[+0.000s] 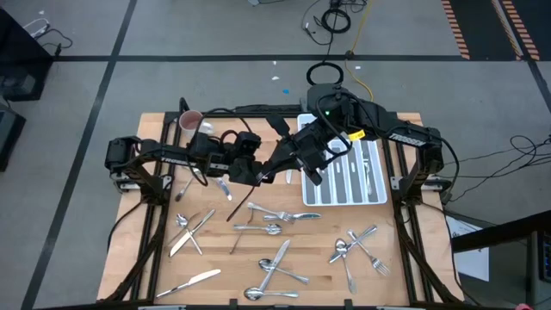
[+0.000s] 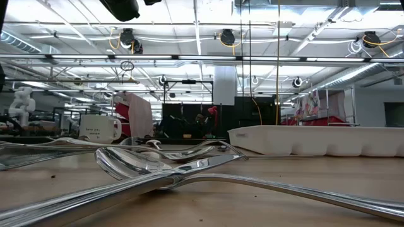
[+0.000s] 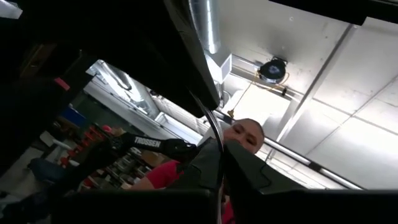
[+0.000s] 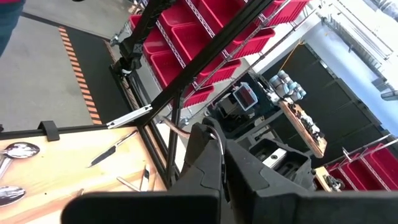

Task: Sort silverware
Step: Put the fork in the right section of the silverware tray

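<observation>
Silverware (image 1: 275,231): scattered over the near half of the wooden table (image 1: 413,288). Left gripper (image 1: 258,175) and right gripper (image 1: 293,155): raised mid-table, meeting, each clamped on one thin metal piece (image 3: 214,127). Tray (image 1: 376,185): far right, holding one visible piece.

Grey floor (image 1: 172,34) is seen, crossed by dark tape lines; ceiling lights (image 2: 208,16) are lit overhead; red bins (image 4: 205,37) are shelved at twelve o'clock.
</observation>
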You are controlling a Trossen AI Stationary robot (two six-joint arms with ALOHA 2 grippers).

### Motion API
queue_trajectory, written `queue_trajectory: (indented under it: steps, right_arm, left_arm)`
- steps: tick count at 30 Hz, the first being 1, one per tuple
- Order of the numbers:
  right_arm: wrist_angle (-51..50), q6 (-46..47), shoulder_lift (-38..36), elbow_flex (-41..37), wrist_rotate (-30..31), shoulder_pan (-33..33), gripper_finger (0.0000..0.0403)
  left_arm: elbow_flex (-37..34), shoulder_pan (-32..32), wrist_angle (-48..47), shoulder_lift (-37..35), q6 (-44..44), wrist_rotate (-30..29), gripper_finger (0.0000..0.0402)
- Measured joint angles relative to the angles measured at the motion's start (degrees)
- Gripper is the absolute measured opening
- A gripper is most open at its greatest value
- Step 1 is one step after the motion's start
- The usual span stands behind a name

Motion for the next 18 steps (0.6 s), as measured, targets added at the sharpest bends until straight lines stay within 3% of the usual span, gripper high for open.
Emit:
queue_trajectory:
  steps: [11,18]
  right_arm:
    - [0.40,1.15,0.07,0.00,0.75,0.02,0.0001]
    - [0.37,1.14,0.01,-0.02,0.96,0.04,0.0001]
  left_arm:
    - [0.00,0.11,-1.10,0.15,-0.15,-0.64,0.0137]
    - [0.00,0.50,-0.57,0.22,-0.17,-0.76,0.0166]
